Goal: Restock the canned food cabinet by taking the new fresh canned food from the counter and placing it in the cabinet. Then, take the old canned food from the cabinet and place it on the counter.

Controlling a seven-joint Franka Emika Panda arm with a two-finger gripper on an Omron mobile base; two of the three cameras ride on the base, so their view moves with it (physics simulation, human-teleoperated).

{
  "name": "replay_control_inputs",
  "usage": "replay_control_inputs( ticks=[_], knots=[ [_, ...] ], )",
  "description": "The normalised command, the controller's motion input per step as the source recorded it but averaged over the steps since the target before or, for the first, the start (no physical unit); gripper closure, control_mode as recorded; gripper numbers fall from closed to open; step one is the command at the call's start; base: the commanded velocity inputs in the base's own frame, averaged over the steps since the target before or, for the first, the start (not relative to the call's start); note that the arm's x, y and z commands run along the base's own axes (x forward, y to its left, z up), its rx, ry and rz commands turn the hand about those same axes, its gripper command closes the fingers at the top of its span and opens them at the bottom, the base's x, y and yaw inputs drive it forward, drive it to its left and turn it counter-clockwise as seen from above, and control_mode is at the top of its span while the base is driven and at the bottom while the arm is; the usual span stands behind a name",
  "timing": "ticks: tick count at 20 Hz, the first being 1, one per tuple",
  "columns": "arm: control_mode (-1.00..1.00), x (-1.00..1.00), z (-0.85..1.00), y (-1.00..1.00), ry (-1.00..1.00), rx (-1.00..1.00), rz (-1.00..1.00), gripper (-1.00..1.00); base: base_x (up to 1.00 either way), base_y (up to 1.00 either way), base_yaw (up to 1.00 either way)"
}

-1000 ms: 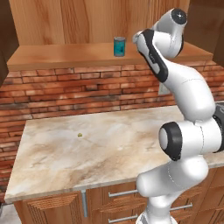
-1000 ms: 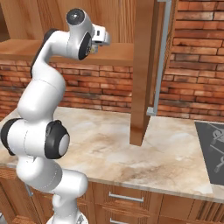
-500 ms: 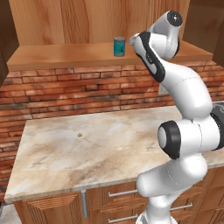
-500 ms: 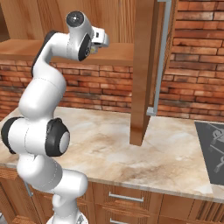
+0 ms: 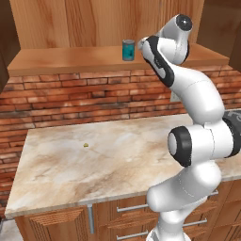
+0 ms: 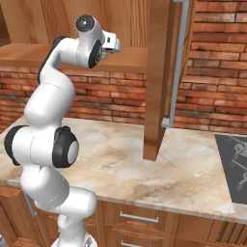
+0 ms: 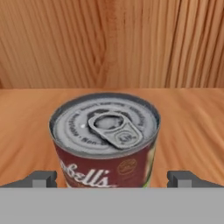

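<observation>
The new fresh canned food [image 5: 128, 50], teal-blue with a grey top, stands upright on the cabinet [image 5: 61, 59] shelf board. In the hand view the old canned food [image 7: 107, 144], a silver-topped can with a pull tab and a red and pale green label, stands on the shelf [image 7: 26, 118] before the wood-panel back. My gripper [image 7: 112, 178] is open, one fingertip [image 7: 41, 178] on each side of that can and neither touching it. From the base views my hand [image 6: 112, 46] reaches into the cabinet just right of the teal can. My arm hides the old can there.
The marble counter [image 5: 94, 160] lies below the shelf, with a tiny yellowish speck [image 5: 85, 145] on it. A hanging open cabinet door [image 6: 161, 72] with a metal bar handle stands right of my hand. A dark stovetop [image 6: 234, 164] is at the far right.
My hand has dipped very slightly at the shelf. Both cans stand where they were and the jaws have stayed open.
</observation>
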Motion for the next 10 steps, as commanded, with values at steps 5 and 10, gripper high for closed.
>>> replay_control_inputs(
  ticks=[5,10],
  knots=[
    [-1.0,0.11,0.0,0.0,0.0,0.0,0.0,1.0,0.0,0.0,0.0],
    [-1.0,-0.01,0.0,0.0,0.0,0.0,0.0,1.0,0.0,0.0,0.0]
  ],
)
